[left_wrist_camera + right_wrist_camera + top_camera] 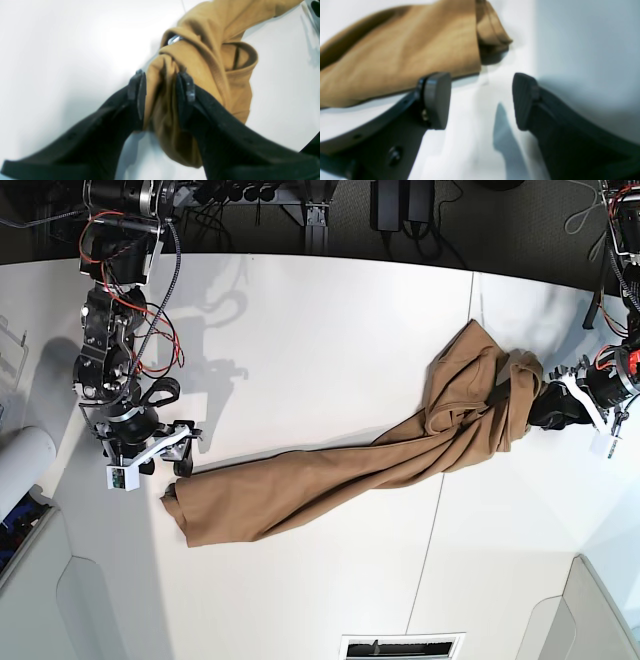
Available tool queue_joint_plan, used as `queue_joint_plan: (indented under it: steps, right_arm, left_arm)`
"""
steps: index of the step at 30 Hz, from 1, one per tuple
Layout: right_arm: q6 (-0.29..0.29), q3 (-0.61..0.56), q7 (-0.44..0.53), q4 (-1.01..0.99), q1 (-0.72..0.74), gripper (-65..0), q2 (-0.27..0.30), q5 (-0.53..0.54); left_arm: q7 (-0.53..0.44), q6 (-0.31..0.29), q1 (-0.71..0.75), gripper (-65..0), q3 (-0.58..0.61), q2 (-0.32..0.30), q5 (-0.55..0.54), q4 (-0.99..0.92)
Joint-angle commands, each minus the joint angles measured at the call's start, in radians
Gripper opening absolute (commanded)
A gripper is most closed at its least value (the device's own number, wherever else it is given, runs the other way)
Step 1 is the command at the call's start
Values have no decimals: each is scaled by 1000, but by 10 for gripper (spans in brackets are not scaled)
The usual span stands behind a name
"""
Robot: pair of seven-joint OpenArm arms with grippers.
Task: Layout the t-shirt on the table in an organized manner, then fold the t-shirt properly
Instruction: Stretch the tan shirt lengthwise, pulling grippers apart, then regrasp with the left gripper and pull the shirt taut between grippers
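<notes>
Across the table (pixel 300 330) the t-shirt (pixel 330 470) lies roped; its bunched collar end sits between the left gripper's (pixel 161 86) part-spread jaws. The right gripper (pixel 481 100) gapes empty beside the hem. Pulling now could tighten the twist.

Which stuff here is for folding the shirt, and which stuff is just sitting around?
For the job:
- t-shirt
- table
- left end effector, with shirt cloth between its fingers
- right end effector, open beside the shirt

Just lying about:
- white roll at the table's edge
- grey-white bin at a corner
</notes>
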Motion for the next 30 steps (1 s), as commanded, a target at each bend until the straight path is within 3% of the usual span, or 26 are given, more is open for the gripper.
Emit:
queue_joint_plan:
  steps: [1, 8, 16, 22, 25, 30]
  right_arm:
    - [1, 2, 31, -8, 44, -268, 6, 8]
    - [5, 1, 74, -151, 141, -268, 5, -3]
    - [27, -116, 114, -249, 178, -279, 2, -52]
    - [27, -186, 140, -257, 178, -503, 3, -108]
    - [27, -186, 140, -248, 175, -650, 3, -113]
    - [59, -186, 140, -221, 175, -650, 6, -113]
  left_arm:
    - [-8, -9, -16, -419, -8, -33, -22, 14]
    - [36, -9, -3, -419, -8, -103, -100, 14]
    - [47, -9, 14, -420, -8, -114, -106, 14]
    - [85, -9, 47, -420, -47, -114, -225, 16]
    - [98, -9, 73, -420, -116, -114, -254, 16]
    - [161, -9, 165, -420, -195, -114, -311, 82]
